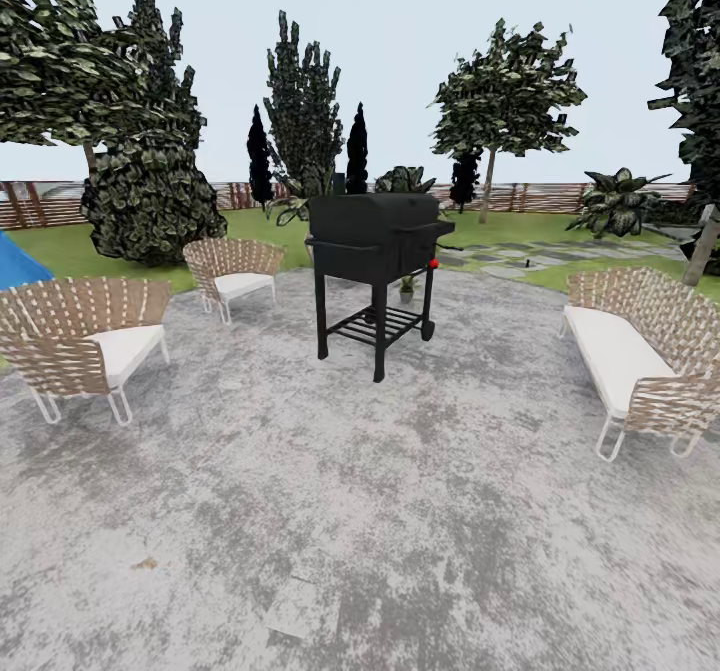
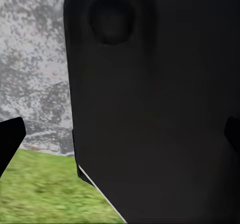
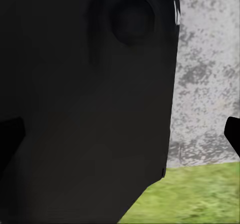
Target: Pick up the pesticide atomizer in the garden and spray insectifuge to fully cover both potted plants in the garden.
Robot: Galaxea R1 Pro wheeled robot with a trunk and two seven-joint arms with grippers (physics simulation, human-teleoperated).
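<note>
Grey patio (image 1: 400,511) ahead of us holds a grill (image 1: 375,236), a potted plant (image 1: 407,286) behind; wrist views add lawn (image 2: 40,189) and fingertips (image 2: 10,139) spread apart on both grippers.

The head camera is looking forward and slightly down from standing height across the round grey patio (image 1: 400,511), with a black grill (image 1: 375,251) at frame centre some way off and wicker seats at the left and right edges. Each wrist camera is pointing downward, very near a dark robot body panel (image 2: 155,108) (it is taking up most of both frames). Both are sharing the patio's edge (image 3: 205,154) and lawn (image 2: 45,194), low in frame.
</note>
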